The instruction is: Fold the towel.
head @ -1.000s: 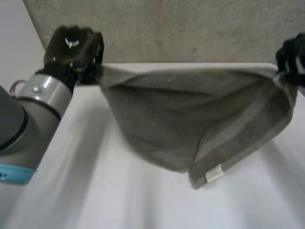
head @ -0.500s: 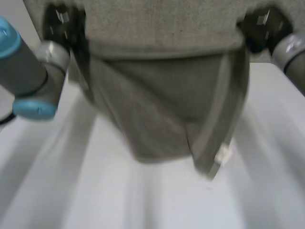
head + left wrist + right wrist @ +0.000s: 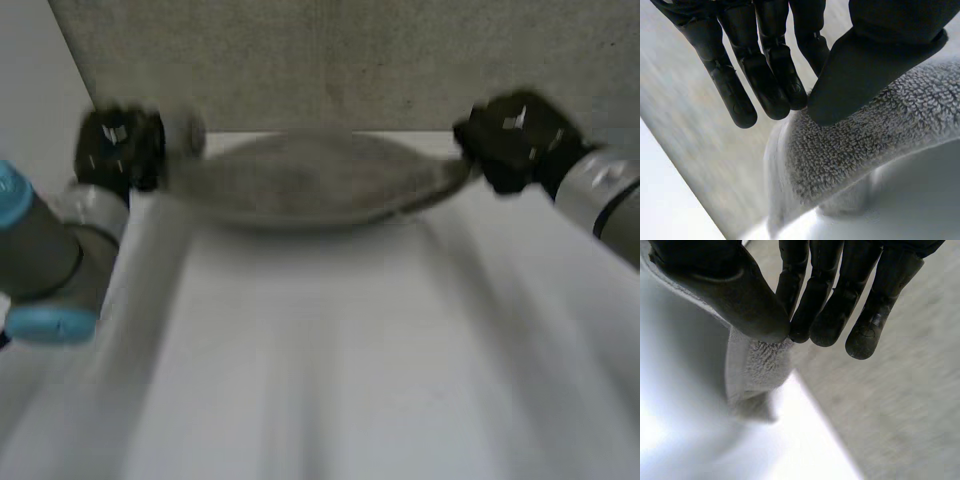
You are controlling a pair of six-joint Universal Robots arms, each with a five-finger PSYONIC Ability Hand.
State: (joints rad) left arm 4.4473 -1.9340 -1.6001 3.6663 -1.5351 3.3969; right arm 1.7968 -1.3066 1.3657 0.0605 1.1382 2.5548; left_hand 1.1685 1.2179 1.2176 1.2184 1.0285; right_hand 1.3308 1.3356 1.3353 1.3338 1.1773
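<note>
Head view: towel [image 3: 310,185] btwn hands [image 3: 115,150] [image 3: 515,140] (corners)

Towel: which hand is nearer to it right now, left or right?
Neither, both are on it. The left hand pinches the towel at the end on its own side, and the right hand pinches the opposite end.

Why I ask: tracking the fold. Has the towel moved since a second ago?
Yes. The towel has swung away toward the far edge of the table, below the grey wall.
</note>
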